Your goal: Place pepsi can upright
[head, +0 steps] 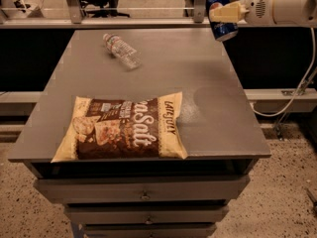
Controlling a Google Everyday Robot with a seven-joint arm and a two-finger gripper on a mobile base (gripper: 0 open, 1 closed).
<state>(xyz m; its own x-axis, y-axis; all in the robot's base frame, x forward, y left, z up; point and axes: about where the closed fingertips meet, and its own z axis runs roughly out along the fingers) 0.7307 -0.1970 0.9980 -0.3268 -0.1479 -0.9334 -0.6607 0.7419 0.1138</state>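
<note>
The dark blue pepsi can [221,15] hangs in the air above the far right corner of the grey table [208,103]. It is nearly upright, tilted a little, with a silver end low and toward the front. My gripper [225,13] comes in from the right on a white arm and is shut on the can, its cream fingers [229,12] across the can's middle. The can is clear of the table surface.
A clear plastic water bottle [122,50] lies on its side at the far left of the table. A brown and cream snack bag [124,129] lies flat at the front. Drawers sit below the tabletop. A white cable hangs at the right.
</note>
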